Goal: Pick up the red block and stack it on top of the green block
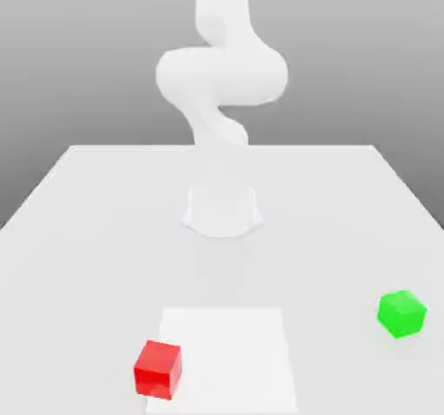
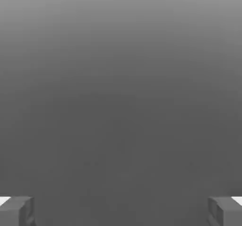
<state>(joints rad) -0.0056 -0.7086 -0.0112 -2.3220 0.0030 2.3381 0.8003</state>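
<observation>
Arm (image 1: 221,80): white and smooth, seen rising from a round base at the centre of the exterior view, bent over at the upper middle.
Gripper (image 2: 121,210): spread wide, nothing held; grey fingertips (image 2: 16,210) are seen at the corners.
Red block (image 1: 158,369): glossy cube, lower left, on the white table (image 1: 87,231).
Green block (image 1: 401,313): plain cube, lower right, well apart.
</observation>
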